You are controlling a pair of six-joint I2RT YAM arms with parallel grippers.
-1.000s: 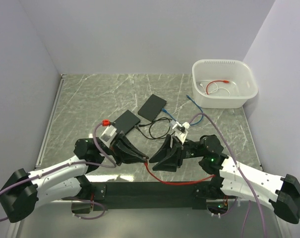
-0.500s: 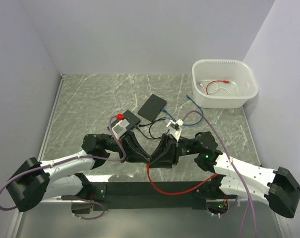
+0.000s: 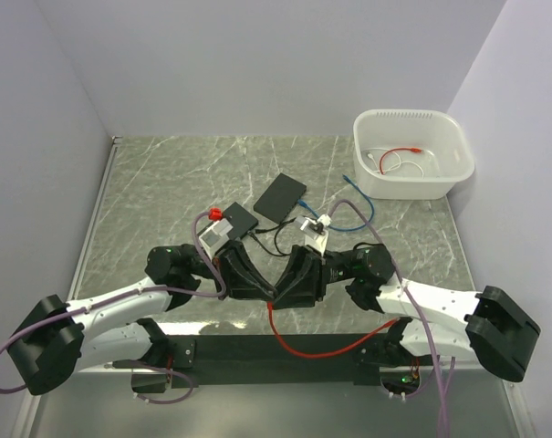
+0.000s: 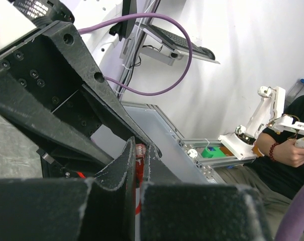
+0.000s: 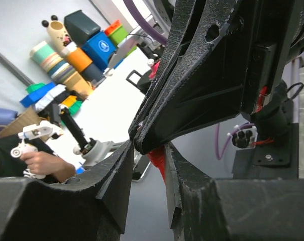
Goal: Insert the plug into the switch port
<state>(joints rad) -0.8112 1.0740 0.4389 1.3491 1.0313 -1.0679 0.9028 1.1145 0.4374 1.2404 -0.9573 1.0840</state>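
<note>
Between the left gripper's clamped fingertips sits the red plug, cable trailing right; the right gripper, jaws ajar, straddles it tip to tip. Two black boxes, one presumably the switch, lie farther out, nearer the left arm.

Red plug hanging pinched in my left pincer, well above and in front of black switch; red cable trailing away from switch.
</note>
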